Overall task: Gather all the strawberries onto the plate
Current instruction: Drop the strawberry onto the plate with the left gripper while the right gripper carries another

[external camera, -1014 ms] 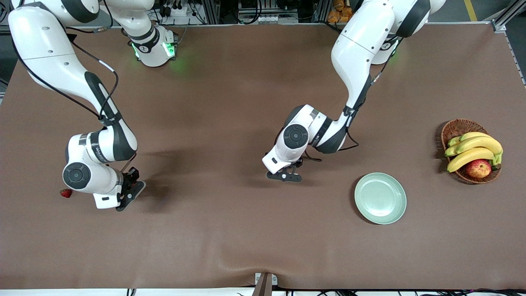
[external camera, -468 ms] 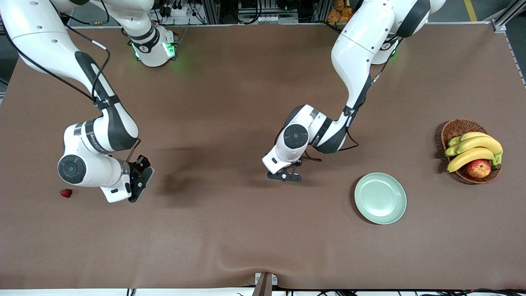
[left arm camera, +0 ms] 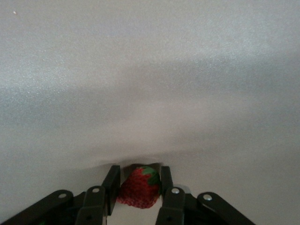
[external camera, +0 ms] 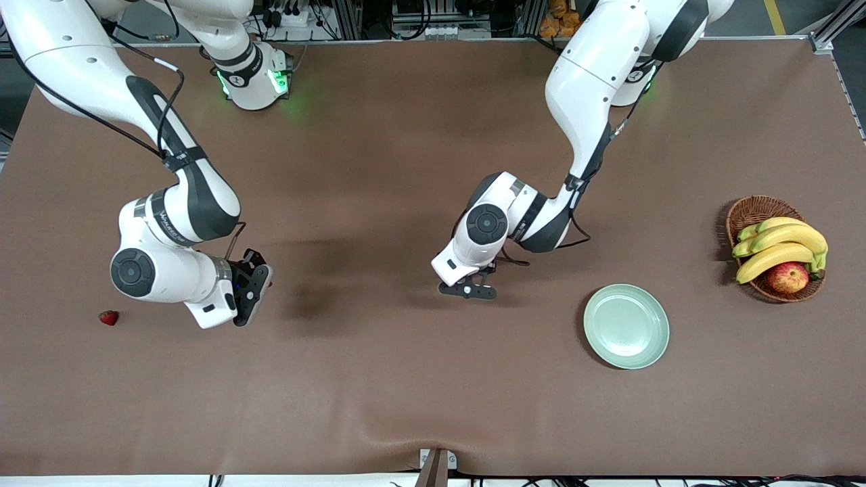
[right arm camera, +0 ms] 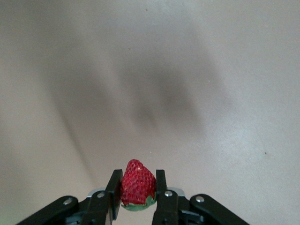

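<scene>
My right gripper (external camera: 253, 292) is shut on a strawberry (right arm camera: 137, 186) and holds it up over bare table, its jaws pressed on both sides of the berry in the right wrist view (right arm camera: 138, 174). My left gripper (external camera: 467, 289) is low at the table near the middle. In the left wrist view (left arm camera: 139, 172) its jaws press on both sides of a second strawberry (left arm camera: 138, 191). A third strawberry (external camera: 108, 317) lies on the table at the right arm's end. The mint-green plate (external camera: 626, 326) sits empty toward the left arm's end.
A wicker basket (external camera: 751, 211) with bananas (external camera: 778, 247) and an apple (external camera: 788, 277) stands at the left arm's end of the table. The table top is a brown cloth.
My right arm has risen and carried its strawberry toward the middle of the table, away from the loose strawberry. The left arm has not moved.
</scene>
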You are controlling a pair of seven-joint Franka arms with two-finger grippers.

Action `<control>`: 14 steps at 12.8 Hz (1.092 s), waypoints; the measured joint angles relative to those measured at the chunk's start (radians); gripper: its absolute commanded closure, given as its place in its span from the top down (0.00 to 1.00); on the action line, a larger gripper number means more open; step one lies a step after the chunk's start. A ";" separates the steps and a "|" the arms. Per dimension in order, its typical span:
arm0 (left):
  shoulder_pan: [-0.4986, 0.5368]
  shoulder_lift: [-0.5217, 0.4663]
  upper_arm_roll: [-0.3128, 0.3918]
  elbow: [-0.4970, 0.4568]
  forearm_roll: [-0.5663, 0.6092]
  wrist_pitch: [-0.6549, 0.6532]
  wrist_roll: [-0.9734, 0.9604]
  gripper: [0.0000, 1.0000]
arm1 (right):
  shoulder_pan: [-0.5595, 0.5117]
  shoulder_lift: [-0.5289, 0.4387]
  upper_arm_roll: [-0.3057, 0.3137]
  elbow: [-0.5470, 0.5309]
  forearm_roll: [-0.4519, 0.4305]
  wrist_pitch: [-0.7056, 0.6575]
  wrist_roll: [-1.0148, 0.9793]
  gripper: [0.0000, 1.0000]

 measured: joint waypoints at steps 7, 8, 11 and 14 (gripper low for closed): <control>0.119 -0.099 0.025 0.022 0.037 -0.091 0.076 0.15 | 0.086 0.010 0.049 -0.014 0.079 0.052 -0.003 0.00; 0.161 -0.105 0.025 0.022 0.052 -0.092 0.126 0.15 | 0.121 0.012 0.050 -0.014 0.081 0.068 -0.002 0.00; 0.280 -0.117 0.025 0.022 0.056 -0.093 0.267 0.16 | 0.242 0.021 0.053 -0.015 0.099 0.168 0.000 0.00; 0.350 -0.126 0.025 0.022 0.059 -0.111 0.362 0.17 | 0.340 0.070 0.052 -0.020 0.154 0.313 0.006 0.00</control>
